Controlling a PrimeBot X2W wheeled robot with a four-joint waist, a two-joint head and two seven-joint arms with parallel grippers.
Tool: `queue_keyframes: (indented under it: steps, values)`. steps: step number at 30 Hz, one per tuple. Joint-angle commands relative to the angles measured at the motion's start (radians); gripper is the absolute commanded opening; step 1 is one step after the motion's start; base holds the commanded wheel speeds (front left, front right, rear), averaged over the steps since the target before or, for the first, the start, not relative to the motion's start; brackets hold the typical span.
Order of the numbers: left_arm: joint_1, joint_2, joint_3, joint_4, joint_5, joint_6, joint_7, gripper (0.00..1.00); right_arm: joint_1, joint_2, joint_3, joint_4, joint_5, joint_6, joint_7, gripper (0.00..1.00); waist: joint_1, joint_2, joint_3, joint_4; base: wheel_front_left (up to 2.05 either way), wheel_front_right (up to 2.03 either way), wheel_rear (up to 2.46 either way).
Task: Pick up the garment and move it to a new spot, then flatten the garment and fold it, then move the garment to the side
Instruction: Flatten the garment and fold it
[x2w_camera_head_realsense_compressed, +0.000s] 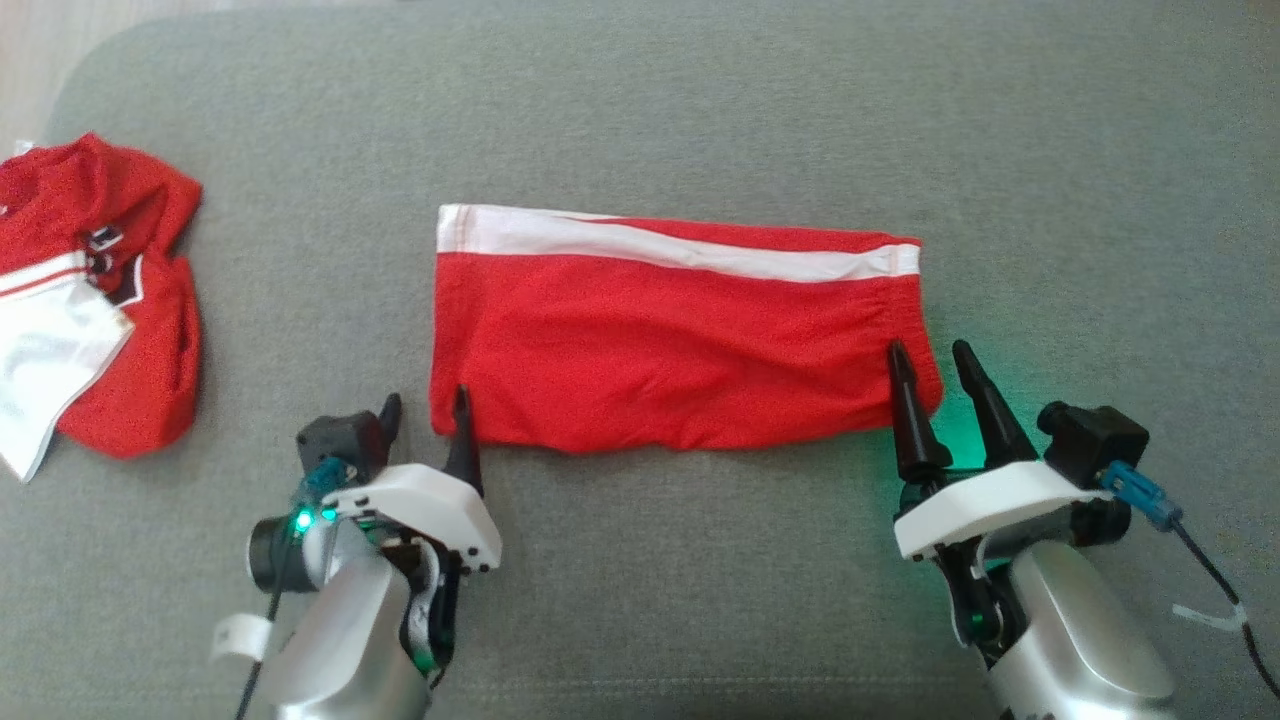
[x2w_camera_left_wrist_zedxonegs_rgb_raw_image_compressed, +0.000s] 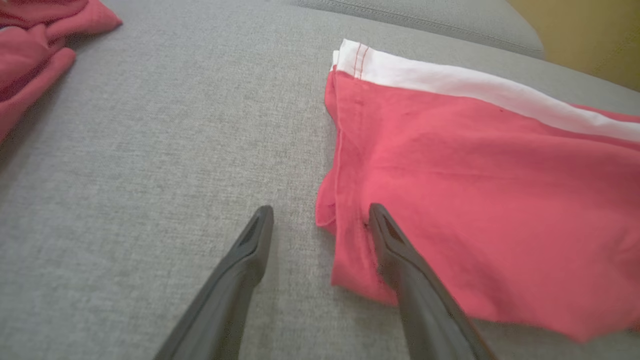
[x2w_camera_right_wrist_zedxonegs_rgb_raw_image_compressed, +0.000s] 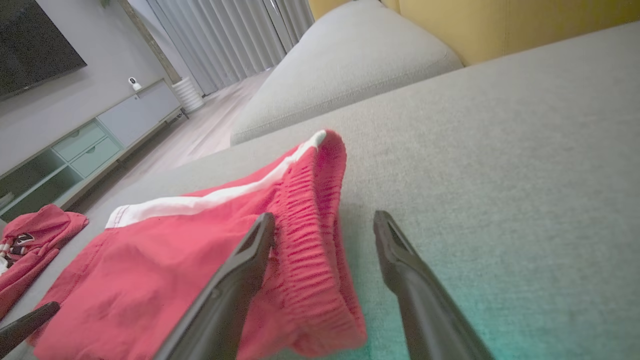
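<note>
The folded red garment lay flat on the grey sofa. The left end effector stood wide at its 7 o'clock corner. The right end effector, equally wide, straddled its 4 o'clock edge.

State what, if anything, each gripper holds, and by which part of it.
Nothing is held. The left gripper is open, its fingers either side of the red shorts' hem corner; the right gripper is open at the waistband corner.
</note>
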Motion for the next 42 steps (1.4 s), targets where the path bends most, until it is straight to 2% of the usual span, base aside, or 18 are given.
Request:
queue_keyframes:
  steps: [1,7,8,9,10,11,20,26,31,37,42]
  values:
    - [-0.004,0.02,0.012,-0.054,-0.01,0.012,-0.005,1.0,-0.036,0.006,0.022,-0.003,0.011,0.007,-0.004,1.0,0.0,0.0,0.01,0.018,0.0,0.0,0.0]
    - [0.025,0.02,-0.022,-0.132,0.001,0.02,-0.005,1.0,-0.042,0.006,0.066,0.12,0.077,0.007,-0.004,1.0,0.0,0.0,0.02,0.035,0.0,0.0,0.0]
    - [0.024,0.02,-0.022,-0.139,0.005,0.02,-0.005,1.0,-0.041,0.006,0.08,0.136,0.089,0.007,-0.004,0.91,0.0,0.0,0.02,0.035,0.0,0.0,0.0]
    - [0.024,0.02,-0.022,-0.144,0.01,0.02,-0.005,1.0,-0.041,0.006,0.091,0.152,0.104,0.007,-0.004,0.67,0.0,0.0,0.021,0.035,0.0,0.0,0.0]
    - [0.025,0.02,-0.022,-0.147,0.013,0.019,-0.005,1.0,-0.044,0.006,0.101,0.162,0.111,0.007,-0.004,0.38,0.0,0.0,0.022,0.034,0.0,0.0,0.0]
    - [0.025,0.02,-0.022,-0.151,0.016,0.019,-0.005,1.0,-0.044,0.006,0.11,0.17,0.12,0.007,-0.004,0.0,0.0,0.0,0.022,0.033,0.0,0.0,0.0]
    - [0.031,0.02,-0.026,-0.178,0.029,0.021,-0.005,1.0,-0.049,0.006,0.082,0.158,0.186,0.007,-0.004,0.0,0.0,0.0,0.015,0.022,0.0,0.0,0.0]
    - [0.053,0.02,-0.029,-0.201,0.023,0.021,-0.005,1.0,-0.063,-0.041,0.047,0.095,0.196,0.007,-0.004,0.0,0.0,0.0,-0.004,0.017,0.0,0.0,0.0]
    - [0.077,0.02,-0.042,-0.212,0.004,0.02,-0.005,1.0,-0.101,-0.079,0.137,-0.002,0.216,0.007,0.013,0.0,0.0,0.0,-0.02,0.029,0.0,0.0,0.0]
    - [0.094,0.02,-0.101,-0.222,-0.029,0.018,-0.005,1.0,-0.149,-0.093,0.268,-0.122,0.216,0.007,0.095,0.0,0.0,0.0,-0.03,0.102,0.0,0.0,0.0]
    - [0.111,0.02,-0.165,-0.238,-0.067,0.027,-0.005,1.0,-0.184,-0.076,0.325,-0.13,0.183,0.007,0.142,0.0,0.0,0.0,-0.035,0.205,0.0,0.0,0.0]
